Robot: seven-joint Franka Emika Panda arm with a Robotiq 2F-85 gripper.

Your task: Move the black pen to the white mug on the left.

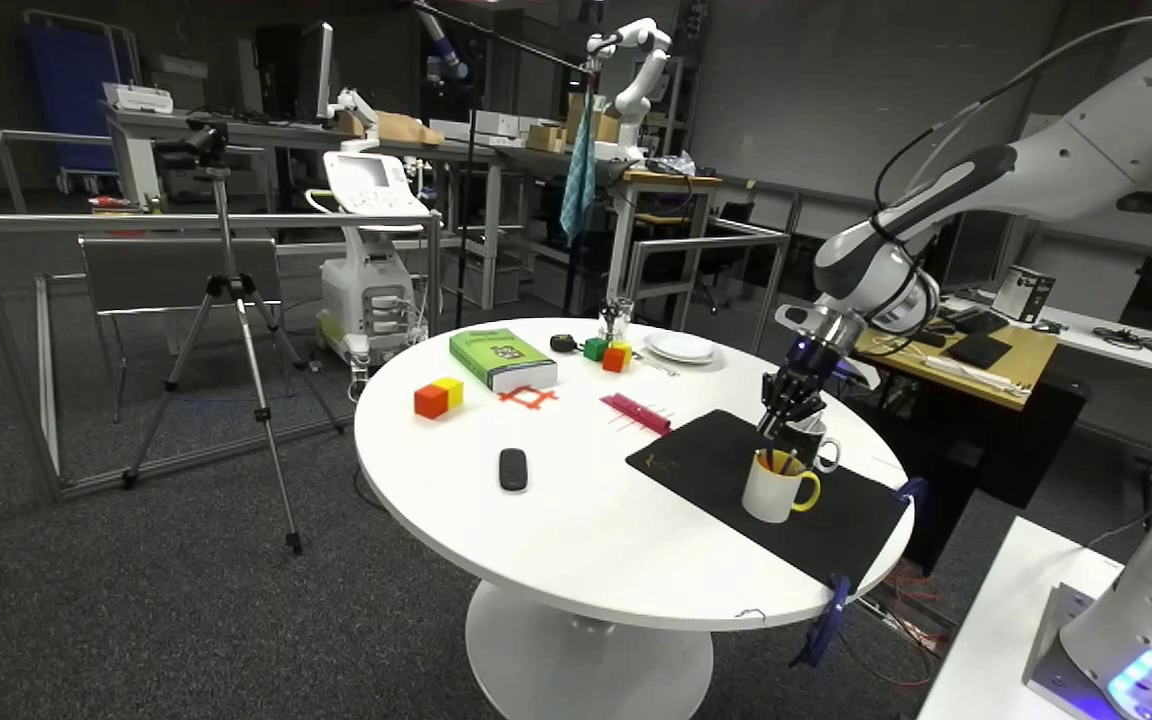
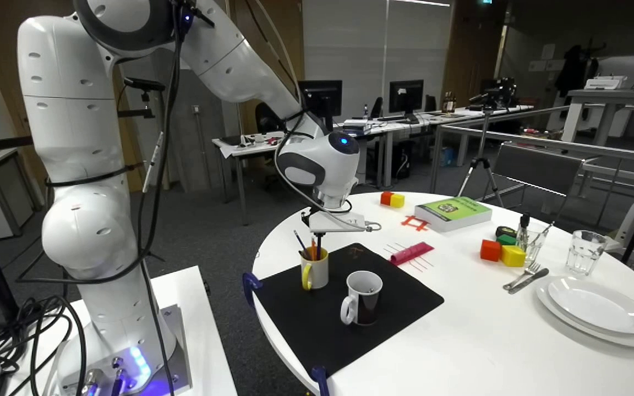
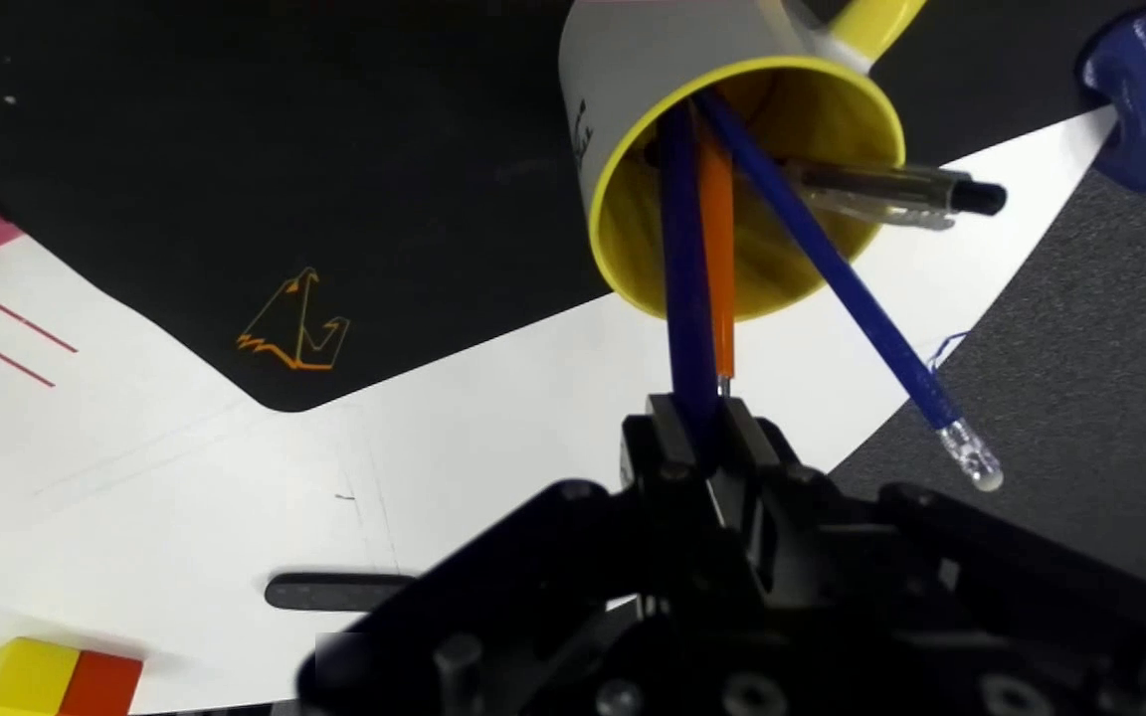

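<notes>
Black pen (image 3: 689,298): upper end between the jaws of the gripper (image 3: 704,428), lower end inside the white mug (image 3: 648,60). It reads blue-violet in the wrist view; in an exterior view the pen (image 2: 318,246) looks darker, so we take it for the task's own.
Jaws: only the pen's thickness apart, a pad along each side of it; we see nothing else between them and judge it held.
Pen's axis: straight on from the fingertips into the mug's mouth, close to upright in an exterior view. The lone arm (image 2: 229,66) serves it.
White mug: upright on the black mat (image 2: 317,324), yellow inside, yellow handle. Whether the pen touches its floor we cannot see.
Orange pen or pencil (image 3: 718,219): in the mug just beside the black pen, its metal end close to the fingertips; contact uncertain.
Blue pencil (image 3: 861,308): leaning out across the rim, apart from the gripper.
Clear pen (image 3: 871,184): black-ended, also leaning out over the rim.
Dark-bodied mug (image 2: 365,308): on the mat near the white mug, apart from it; contents unclear to us.
Arm: we judge the placing nearly done; next calls for parting the jaws and backing off along the pen's axis.
Crowded mouth: parting jaws could nudge the orange one, or a crooked retreat drag the pen along.
</notes>
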